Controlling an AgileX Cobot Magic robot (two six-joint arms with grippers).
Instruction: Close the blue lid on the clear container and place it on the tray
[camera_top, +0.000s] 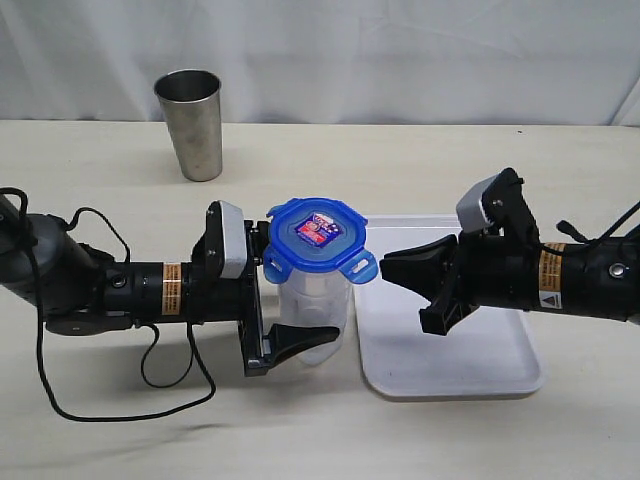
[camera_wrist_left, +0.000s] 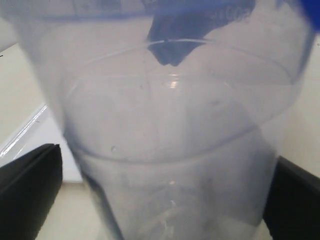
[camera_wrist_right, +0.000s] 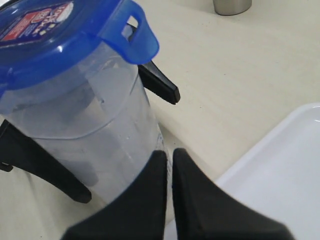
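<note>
The left pincer (camera_top: 306, 318) is open around the clear container (camera_top: 326, 296), one black finger on each side of its lower wall. The container is upright just beside the tray (camera_top: 470, 372), off its rim, on the side away from the right arm. I cannot tell whether the container's base rests on the worktop (camera_top: 420, 165) or hangs above it. The blue lid (camera_top: 318, 240) sits on the container's mouth, and its flaps (camera_wrist_right: 138, 36) flare outward rather than lying flat against the wall.

The right pincer (camera_top: 390, 267) is pressed closed with nothing in it. Its tips hang over the tray's edge nearest the container, just beside one flap. The tray lies flat on the worktop. A steel tumbler (camera_top: 192, 122) stands upright, well apart from the tray and farther off than the container.
</note>
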